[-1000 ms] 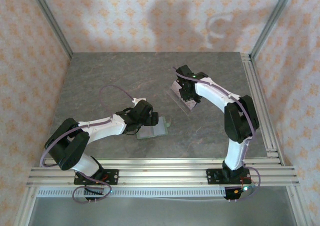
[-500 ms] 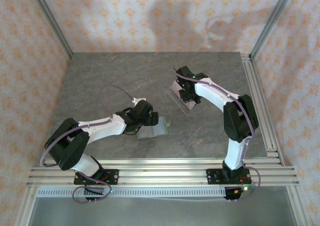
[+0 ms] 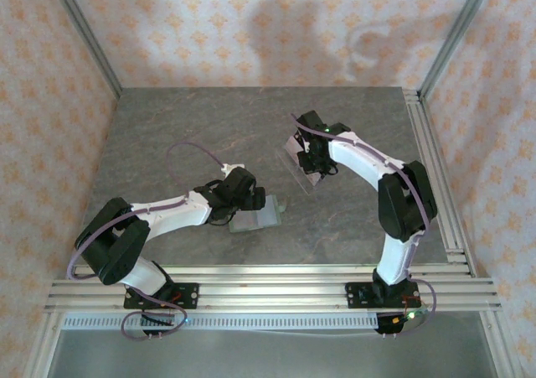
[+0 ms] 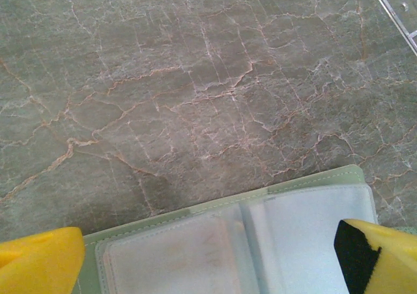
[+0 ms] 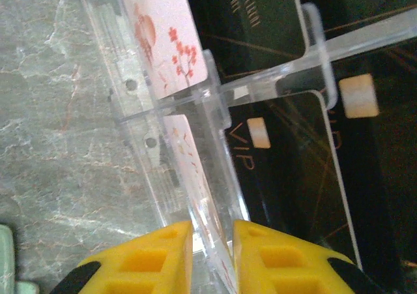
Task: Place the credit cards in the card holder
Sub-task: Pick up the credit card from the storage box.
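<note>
Jaws spread wide, the left gripper [image 4: 208,268] hovers low over the open card holder [image 4: 260,242] and holds nothing, with one yellow fingertip near each end of the wallet. The card holder lies flat on the grey veined bench [image 3: 184,135], left of centre and toward the near edge, its sage rim framing pale inner sleeves that face up. Well apart from it, farther back and to the right, the right gripper [image 5: 213,255] reaches into a clear stand [image 5: 260,85]. The stand carries pale credit cards [image 5: 163,20] printed with pink blossoms, set beside black panels [image 5: 287,176] marked VIP. The right jaws stand narrow, one finger on each side of the nearer pale card's edge and the clear wall next to it. From the wrist view it looks like a pinch, though whether the pads actually press the card cannot be told.
</note>
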